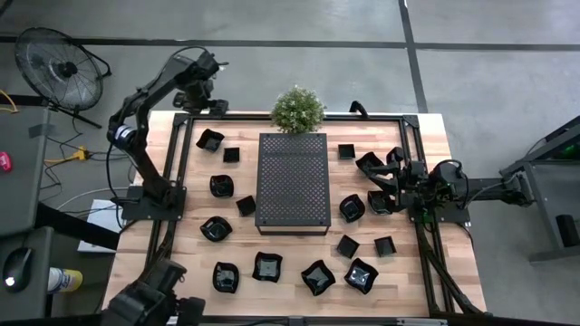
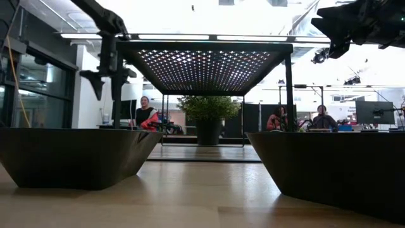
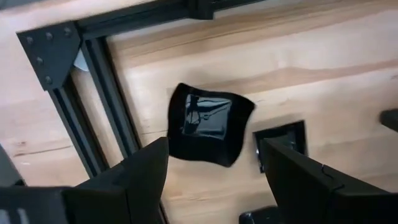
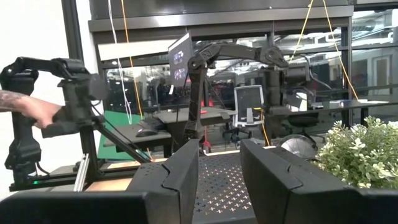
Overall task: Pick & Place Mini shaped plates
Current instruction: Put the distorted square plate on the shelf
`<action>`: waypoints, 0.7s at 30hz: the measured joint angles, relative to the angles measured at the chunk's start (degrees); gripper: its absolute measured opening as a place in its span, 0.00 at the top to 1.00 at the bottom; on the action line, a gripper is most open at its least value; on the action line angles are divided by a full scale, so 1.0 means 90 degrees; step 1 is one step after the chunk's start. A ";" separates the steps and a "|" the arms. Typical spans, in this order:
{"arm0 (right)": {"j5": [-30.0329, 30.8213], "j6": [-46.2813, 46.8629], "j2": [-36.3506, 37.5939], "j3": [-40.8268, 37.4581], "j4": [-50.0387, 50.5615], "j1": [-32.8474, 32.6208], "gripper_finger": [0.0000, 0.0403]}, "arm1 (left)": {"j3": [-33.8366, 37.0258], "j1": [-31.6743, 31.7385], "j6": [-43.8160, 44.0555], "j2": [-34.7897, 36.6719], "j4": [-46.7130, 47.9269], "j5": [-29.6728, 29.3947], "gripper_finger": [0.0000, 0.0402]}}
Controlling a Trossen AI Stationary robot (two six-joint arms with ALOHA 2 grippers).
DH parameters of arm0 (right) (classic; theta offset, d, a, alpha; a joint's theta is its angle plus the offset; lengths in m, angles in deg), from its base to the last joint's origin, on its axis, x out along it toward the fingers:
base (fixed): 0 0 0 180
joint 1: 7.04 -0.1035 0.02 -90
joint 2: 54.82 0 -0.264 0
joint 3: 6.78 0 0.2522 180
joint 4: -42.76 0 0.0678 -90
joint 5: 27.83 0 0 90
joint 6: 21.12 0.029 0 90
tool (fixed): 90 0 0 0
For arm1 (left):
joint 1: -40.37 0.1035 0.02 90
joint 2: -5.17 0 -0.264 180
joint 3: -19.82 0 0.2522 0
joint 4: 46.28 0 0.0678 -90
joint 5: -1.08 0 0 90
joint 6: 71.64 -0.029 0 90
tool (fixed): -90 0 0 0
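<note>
Ringing the perforated tray: small black plates scattered over the wooden table, none on it yet. Poised above a wavy plate off the tray's far-left corner: left gripper, open and empty, seemingly lining up a grasp. Parked right of the tray: right gripper, empty, fingers slightly parted.

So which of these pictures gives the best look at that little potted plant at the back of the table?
The high view: the potted plant shows whole from above, behind the perforated tray. The low view shows it far off under the raised tray. The right wrist view catches only some foliage. The left wrist view misses it.
</note>
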 joint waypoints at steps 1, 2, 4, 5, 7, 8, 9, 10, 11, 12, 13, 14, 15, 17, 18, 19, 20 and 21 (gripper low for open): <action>0.0001 0.0001 0.0000 -0.0001 0.0000 -0.0001 0.72 | 0.0098 0.0112 -0.0060 0.0004 -0.0051 0.0116 0.37; 0.0002 0.0001 0.0000 -0.0001 0.0000 0.0001 0.72 | 0.0143 0.0190 -0.0148 0.0008 -0.0042 0.0178 0.37; 0.0002 0.0001 0.0000 -0.0001 0.0006 0.0000 0.72 | 0.0139 0.0206 -0.0228 0.0030 -0.0116 0.0236 0.37; 0.0002 0.0001 0.0000 0.0002 0.0016 0.0001 0.72 | 0.0147 0.0197 -0.0224 0.0044 -0.0138 0.0235 0.37; 0.0000 0.0001 0.0000 0.0002 0.0034 0.0001 0.72 | 0.0246 0.0183 0.0015 0.0040 -0.0207 0.0239 0.37; 0.0002 0.0001 0.0002 -0.0001 0.0036 -0.0001 0.72 | 0.0302 0.0179 0.0199 0.0032 -0.0261 0.0262 0.37; 0.0002 0.0001 0.0001 0.0000 0.0039 0.0001 0.72 | 0.0390 0.0180 0.0361 0.0034 -0.0331 0.0291 0.37; 0.0001 0.0000 0.0000 -0.0001 0.0046 0.0001 0.72 | 0.0507 0.0164 0.0491 0.0042 -0.0393 0.0316 0.37; 0.0000 0.0001 0.0001 -0.0001 0.0049 0.0000 0.72 | 0.0636 0.0130 0.0624 0.0042 -0.0474 0.0313 0.37; 0.0001 0.0001 0.0001 -0.0001 0.0049 0.0001 0.72 | 0.0757 0.0088 0.0728 0.0037 -0.0589 0.0256 0.37; 0.0002 0.0001 0.0001 0.0001 0.0049 0.0001 0.72 | 0.0880 0.0044 0.0820 0.0035 -0.0710 0.0161 0.37; 0.0002 0.0001 0.0000 0.0000 0.0049 0.0001 0.72 | 0.1002 -0.0004 0.0896 0.0036 -0.0779 0.0124 0.37; 0.0000 -0.0001 0.0000 -0.0001 0.0049 -0.0001 0.72 | 0.1136 -0.0063 0.0930 0.0037 -0.0848 0.0117 0.37; 0.0002 0.0001 0.0000 0.0000 0.0051 0.0000 0.72 | 0.1371 -0.0171 0.0958 0.0035 -0.1015 0.0140 0.37; 0.0001 0.0001 0.0000 -0.0001 0.0051 0.0000 0.72 | 0.1464 -0.0207 0.0960 0.0035 -0.1051 0.0100 0.37; 0.0000 0.0001 0.0002 -0.0001 0.0051 0.0000 0.72 | 0.1552 -0.0235 0.0981 0.0035 -0.1049 -0.0020 0.37; 0.0000 0.0000 0.0002 0.0000 0.0051 0.0001 0.72 | 0.1641 -0.0255 0.1054 0.0035 -0.1053 -0.0181 0.37; 0.0001 0.0001 0.0001 -0.0001 0.0051 0.0000 0.72 | 0.1734 -0.0279 0.1128 0.0035 -0.1072 -0.0286 0.37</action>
